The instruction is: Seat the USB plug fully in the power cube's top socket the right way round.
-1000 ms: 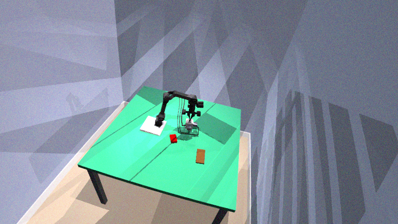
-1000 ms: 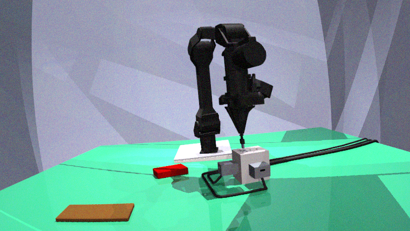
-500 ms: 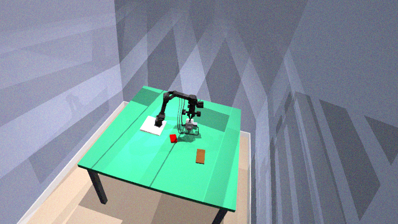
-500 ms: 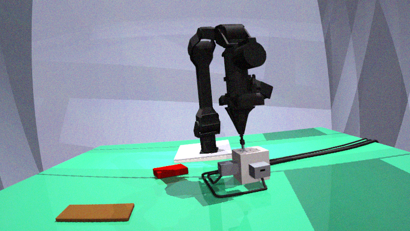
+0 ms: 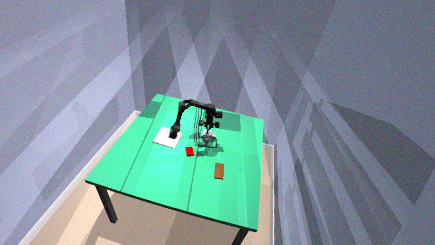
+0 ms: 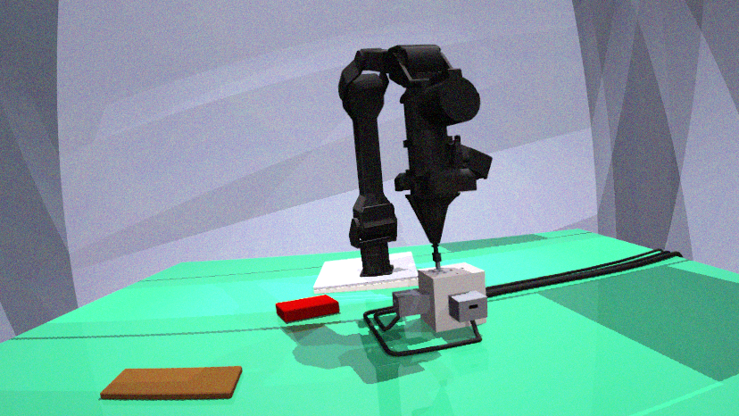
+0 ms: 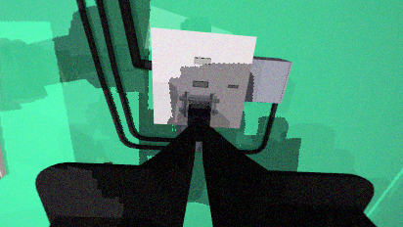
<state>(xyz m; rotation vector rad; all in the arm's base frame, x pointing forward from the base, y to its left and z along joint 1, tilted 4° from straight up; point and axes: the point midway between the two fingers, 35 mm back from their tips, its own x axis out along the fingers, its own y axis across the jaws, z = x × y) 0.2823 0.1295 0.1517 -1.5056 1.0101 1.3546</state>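
green table (image 5: 146,170) (image 6: 170,351) (image 7: 29,122); jaws (image 5: 207,131) (image 6: 436,245) nearly closed, pinching usb plug (image 6: 436,258) (image 7: 200,101) above power cube (image 5: 206,132) (image 6: 434,304) (image 7: 168,54).

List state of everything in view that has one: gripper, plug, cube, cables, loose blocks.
Black gripper: shut on plug.
Small dark USB plug: upright at cube top, not fully seated.
White power cube: standing.
Black cables: attached.
Red block, brown slab: flat.

Green table (image 5: 158,173) (image 6: 289,361) (image 7: 29,127) under power cube (image 5: 207,136) (image 6: 431,304) (image 7: 168,54), red block (image 5: 189,151) (image 6: 307,309), brown slab (image 5: 219,171) (image 6: 173,382).
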